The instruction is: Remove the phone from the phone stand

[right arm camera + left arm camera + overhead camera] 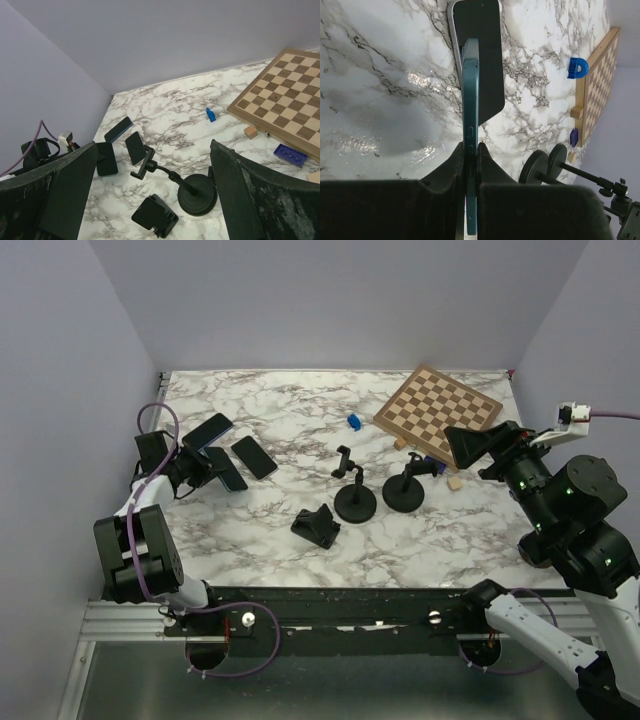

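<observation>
Gripping a slim teal-edged smartphone [470,90] by its flat faces, the left gripper [471,150] is clamped tight on it over the left side of the white marble-patterned table [270,410], well apart from the nearest black round-based gooseneck phone stand [355,502]. Seen edge-on from the left wrist, the phone's far end lies over a black phone [482,45] that rests flat on the marble. The right gripper [150,170] hangs above the table's right side near the wooden chessboard [438,405], its fingers spread wide apart.
</observation>
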`<state>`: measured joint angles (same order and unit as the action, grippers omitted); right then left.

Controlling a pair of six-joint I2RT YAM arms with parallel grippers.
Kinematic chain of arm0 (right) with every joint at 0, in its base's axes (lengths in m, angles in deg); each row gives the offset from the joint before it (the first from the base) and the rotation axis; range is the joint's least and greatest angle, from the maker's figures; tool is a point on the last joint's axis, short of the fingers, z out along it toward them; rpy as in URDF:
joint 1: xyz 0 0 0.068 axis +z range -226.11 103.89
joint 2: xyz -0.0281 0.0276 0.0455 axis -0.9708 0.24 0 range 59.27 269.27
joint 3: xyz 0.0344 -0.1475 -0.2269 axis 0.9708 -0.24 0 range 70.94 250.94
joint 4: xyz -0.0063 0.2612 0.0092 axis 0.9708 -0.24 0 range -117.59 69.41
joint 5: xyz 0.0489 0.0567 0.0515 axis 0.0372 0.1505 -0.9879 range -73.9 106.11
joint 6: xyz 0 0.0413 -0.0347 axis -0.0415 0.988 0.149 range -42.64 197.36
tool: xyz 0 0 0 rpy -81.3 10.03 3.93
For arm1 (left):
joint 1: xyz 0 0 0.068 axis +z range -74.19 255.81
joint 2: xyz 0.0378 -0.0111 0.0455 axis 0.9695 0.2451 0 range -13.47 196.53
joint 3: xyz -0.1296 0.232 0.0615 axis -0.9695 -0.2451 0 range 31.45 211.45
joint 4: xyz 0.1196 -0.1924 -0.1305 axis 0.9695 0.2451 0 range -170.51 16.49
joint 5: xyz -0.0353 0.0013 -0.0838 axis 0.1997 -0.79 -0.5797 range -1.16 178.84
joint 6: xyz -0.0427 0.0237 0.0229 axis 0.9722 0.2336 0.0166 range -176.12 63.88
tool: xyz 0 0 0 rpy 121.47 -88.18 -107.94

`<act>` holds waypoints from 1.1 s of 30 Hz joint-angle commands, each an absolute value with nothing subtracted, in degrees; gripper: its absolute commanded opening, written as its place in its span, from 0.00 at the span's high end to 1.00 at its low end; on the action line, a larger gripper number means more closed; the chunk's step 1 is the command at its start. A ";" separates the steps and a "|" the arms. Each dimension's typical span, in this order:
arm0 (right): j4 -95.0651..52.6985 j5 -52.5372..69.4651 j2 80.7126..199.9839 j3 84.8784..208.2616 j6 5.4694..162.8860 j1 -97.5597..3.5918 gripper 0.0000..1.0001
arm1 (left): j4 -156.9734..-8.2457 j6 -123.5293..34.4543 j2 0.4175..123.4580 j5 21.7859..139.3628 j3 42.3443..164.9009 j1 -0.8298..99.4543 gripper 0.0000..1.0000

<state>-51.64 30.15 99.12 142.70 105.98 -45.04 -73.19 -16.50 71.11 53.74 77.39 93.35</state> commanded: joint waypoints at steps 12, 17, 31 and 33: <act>-50.36 28.84 99.49 141.64 106.67 -44.82 0.00 | -79.72 -9.56 71.36 62.16 73.63 94.84 0.90; -51.00 29.63 98.69 141.96 107.01 -44.83 0.00 | -81.85 -7.70 75.02 60.10 73.74 94.87 0.86; -50.64 28.34 99.68 141.16 108.52 -44.83 0.00 | -85.48 -3.55 79.86 55.94 74.08 94.84 0.59; -51.10 28.14 100.00 141.48 108.59 -44.82 0.00 | -85.06 -3.17 78.70 56.12 73.66 94.82 0.52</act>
<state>-51.29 29.58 99.41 141.70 107.86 -45.04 -83.47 -5.25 79.08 58.99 73.12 94.55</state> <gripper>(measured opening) 0.998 0.410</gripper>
